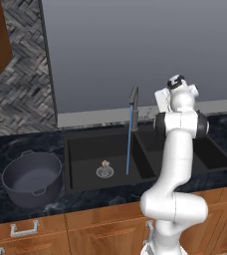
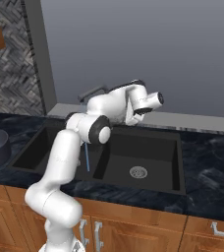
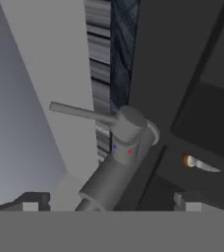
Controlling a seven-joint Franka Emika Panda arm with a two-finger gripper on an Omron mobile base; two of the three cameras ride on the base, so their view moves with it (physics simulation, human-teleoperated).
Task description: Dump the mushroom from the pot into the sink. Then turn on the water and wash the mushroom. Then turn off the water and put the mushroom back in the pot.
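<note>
Cabinet fronts (image 1: 85, 231) of brown wood with silver handles run below the dark marbled counter (image 1: 16, 142). On that counter, left of the sink (image 1: 85, 187), stands the pot (image 1: 32, 178), upright and just beside the basin's rim. Inside the wider left basin the mushroom (image 1: 105, 163) lies touching the far edge of the round silver drain (image 1: 104, 172). A thin blue stream of water (image 1: 129, 149) falls from the faucet (image 1: 133, 102) into that basin, landing right of the drain. Farther back, the gripper (image 3: 111, 199) hangs over the faucet base with its jaws spread wide, one tip to each side of the grey faucet body and holding nothing; the thin lever (image 3: 79, 112) sticks out sideways just beyond. Behind rises a grey wall panel (image 1: 135, 50).
</note>
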